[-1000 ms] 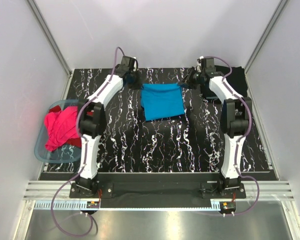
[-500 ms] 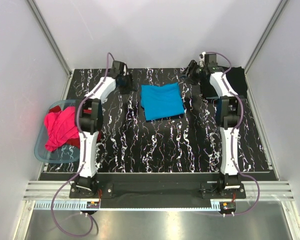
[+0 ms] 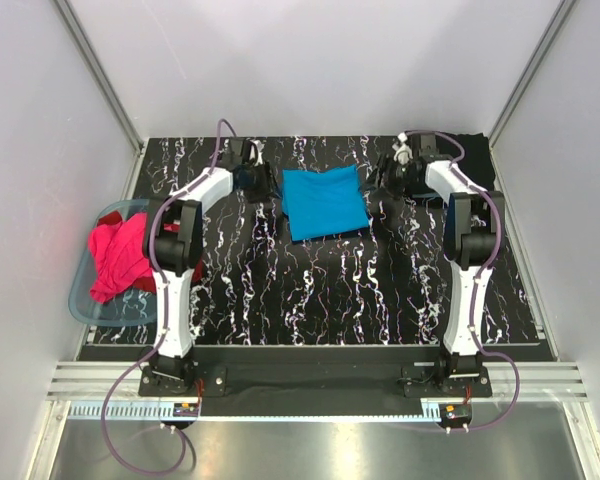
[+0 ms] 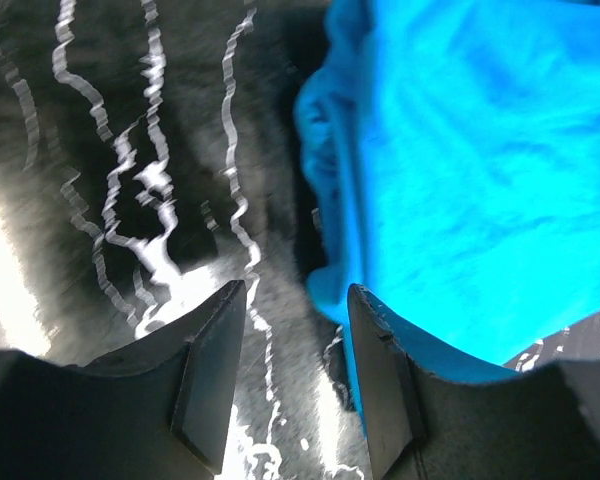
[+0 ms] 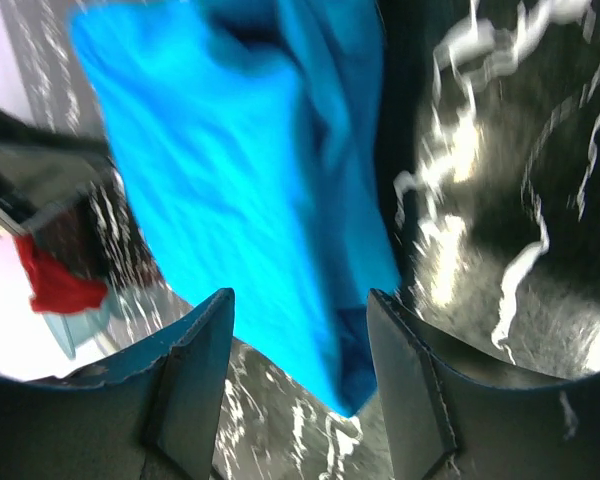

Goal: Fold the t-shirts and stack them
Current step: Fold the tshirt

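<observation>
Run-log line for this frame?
turquoise t-shirt: folded, lying flat | left gripper: jaws open, at its left edge, empty | right gripper: jaws open, at its right edge, empty | pink shirts: in tub

Black white-veined table [image 3: 330, 290], folded turquoise t-shirt [image 3: 324, 202] far centre, black t-shirt [image 3: 483, 165] far right corner

White shells over black joints clothe the left arm [image 3: 176, 305] and right arm [image 3: 465, 300]; purple cables [image 3: 104, 415] loop from black bases [image 3: 170, 378] at the frame's bottom; the left hand [image 4: 295, 300] has dark grey wedge fingers [image 4: 212, 370]
</observation>
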`<state>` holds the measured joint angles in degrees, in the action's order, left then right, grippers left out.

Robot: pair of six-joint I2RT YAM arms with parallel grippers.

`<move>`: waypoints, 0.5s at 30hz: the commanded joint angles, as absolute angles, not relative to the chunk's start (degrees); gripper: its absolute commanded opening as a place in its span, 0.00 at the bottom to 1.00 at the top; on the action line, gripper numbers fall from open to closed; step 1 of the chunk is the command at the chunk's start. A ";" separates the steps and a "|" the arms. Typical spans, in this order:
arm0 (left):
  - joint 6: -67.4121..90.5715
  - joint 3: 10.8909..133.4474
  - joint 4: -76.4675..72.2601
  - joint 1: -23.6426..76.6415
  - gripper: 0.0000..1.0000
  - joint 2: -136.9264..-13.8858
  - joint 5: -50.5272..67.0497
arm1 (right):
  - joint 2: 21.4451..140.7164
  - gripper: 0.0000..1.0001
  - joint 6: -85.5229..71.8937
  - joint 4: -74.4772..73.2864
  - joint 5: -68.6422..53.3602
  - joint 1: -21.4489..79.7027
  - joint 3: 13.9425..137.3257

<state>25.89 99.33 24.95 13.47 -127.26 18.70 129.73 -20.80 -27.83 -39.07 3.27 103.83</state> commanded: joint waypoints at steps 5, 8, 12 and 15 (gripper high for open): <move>26.37 100.99 18.02 14.50 0.50 -131.13 23.47 | 126.39 0.62 -16.35 -22.77 -44.64 3.60 95.89; 26.63 100.64 17.75 14.68 0.49 -131.92 23.12 | 126.21 0.61 -16.17 -22.33 -44.47 3.60 94.84; 26.89 99.41 15.39 14.94 0.48 -132.10 23.81 | 126.47 0.57 -17.49 -20.40 -46.31 3.60 93.61; 28.47 98.53 13.80 14.94 0.44 -132.10 26.71 | 126.48 0.53 -18.81 -18.29 -47.81 3.60 91.76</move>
